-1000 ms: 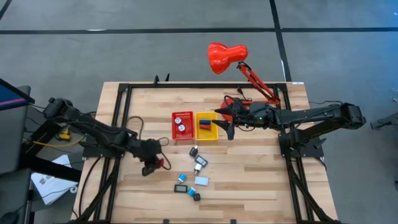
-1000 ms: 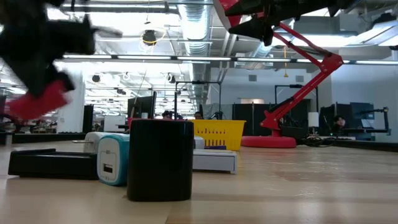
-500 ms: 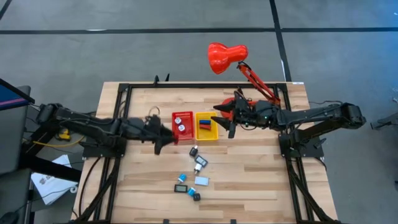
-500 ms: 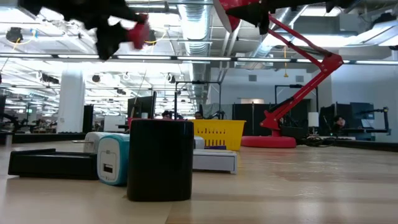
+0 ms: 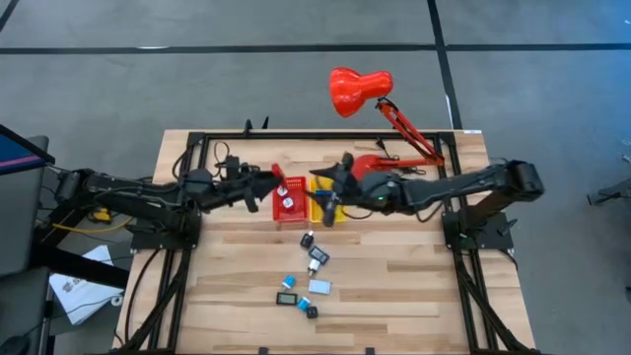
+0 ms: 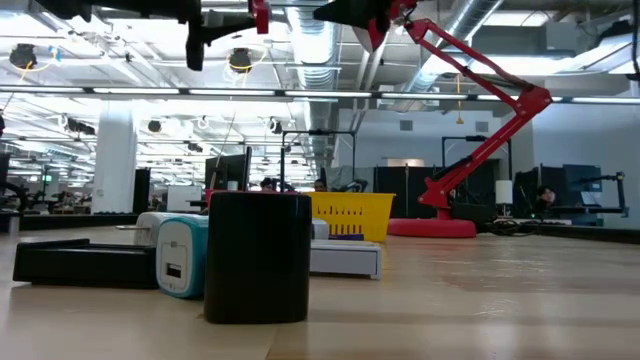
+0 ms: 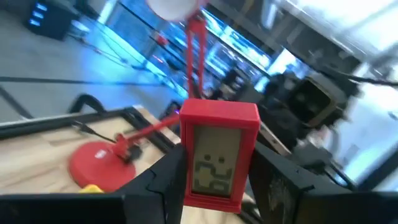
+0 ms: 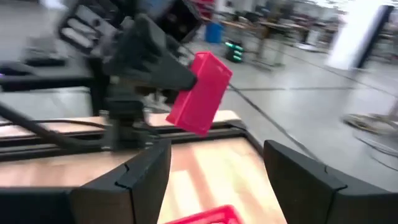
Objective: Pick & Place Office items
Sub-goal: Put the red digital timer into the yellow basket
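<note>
One red clock point(image 7: 219, 154) is in your left gripper point(image 7: 214, 186), pinched by its two narrow sides with the display facing the wrist camera. In the high view that gripper point(image 5: 264, 183) hangs just beside the red bin point(image 5: 289, 198), above the desk point(image 5: 414, 276). From the right wrist the clock point(image 8: 200, 93) shows as a tilted red block clear of any surface.

Handling, as a judgement: small rigid plastic case, light, smooth-faced. It should not deform, but the sides look slick, so a loose pinch could let it rotate. Hold low on the body, across the short width, as you have it. Keep the pads off the display.

Right gripper point(image 5: 330, 200) sits over the yellow bin point(image 5: 328, 201), fingers spread, nothing between them.

Remaining items point(image 5: 303, 278) lie in a loose cluster on the desk, nearer the front edge, the nearest just in front of the bins: black, white, blue and light blue pieces. The black cylinder point(image 6: 258, 257) stands upright. The light blue charger point(image 6: 182, 256) is just beside it, possibly touching; the low view does not settle that.

Red lamp point(image 5: 360, 90) stands at the far edge.
</note>
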